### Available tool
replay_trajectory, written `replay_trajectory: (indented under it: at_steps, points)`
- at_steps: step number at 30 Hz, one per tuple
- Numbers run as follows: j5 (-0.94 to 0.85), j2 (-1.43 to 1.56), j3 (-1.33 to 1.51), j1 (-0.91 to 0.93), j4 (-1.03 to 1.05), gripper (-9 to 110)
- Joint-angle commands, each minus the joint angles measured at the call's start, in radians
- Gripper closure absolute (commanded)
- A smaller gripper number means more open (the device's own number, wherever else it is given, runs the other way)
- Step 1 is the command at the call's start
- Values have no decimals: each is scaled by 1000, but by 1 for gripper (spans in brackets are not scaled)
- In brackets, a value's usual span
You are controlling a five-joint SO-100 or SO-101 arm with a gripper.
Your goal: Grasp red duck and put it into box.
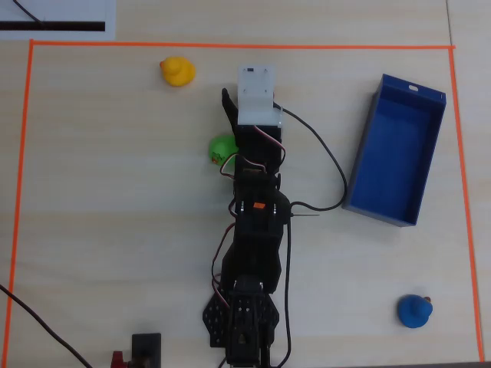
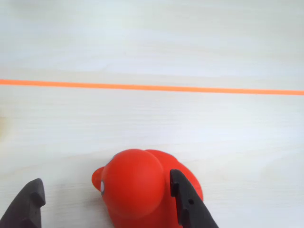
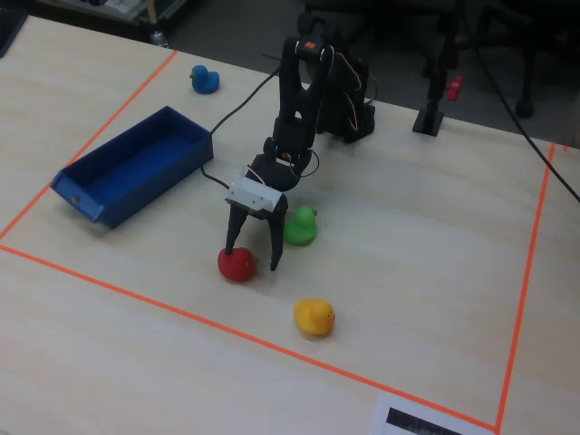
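The red duck [image 2: 137, 190] sits at the bottom centre of the wrist view, cut off by the lower edge, between the wide-spread jaws of the gripper [image 3: 252, 257]; in the fixed view it lies left of centre [image 3: 236, 264] on the table [image 3: 426, 236], while the overhead view hides it wholly under the arm [image 1: 257, 230]. Four ducks show in all: red, green [image 3: 301, 226] just beside the gripper, yellow [image 3: 314, 316] and blue [image 3: 205, 79]. One blue box [image 3: 100, 204] stands well apart, upper left in the fixed view.
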Motion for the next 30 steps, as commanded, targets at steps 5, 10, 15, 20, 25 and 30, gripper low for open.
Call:
replay_trajectory:
  at_steps: [5,10,15,20,25,30]
  points:
    - [-5,-43,-74,8,-11,69]
    - [-6,-77,-117,17,-2,73]
    - [-5,-98,-137,14,-8,94]
    - [-20,-89,-124,14,3,101]
    - [-23,-34,-109,31,52,101]
    - [52,181,-71,49,213,101]
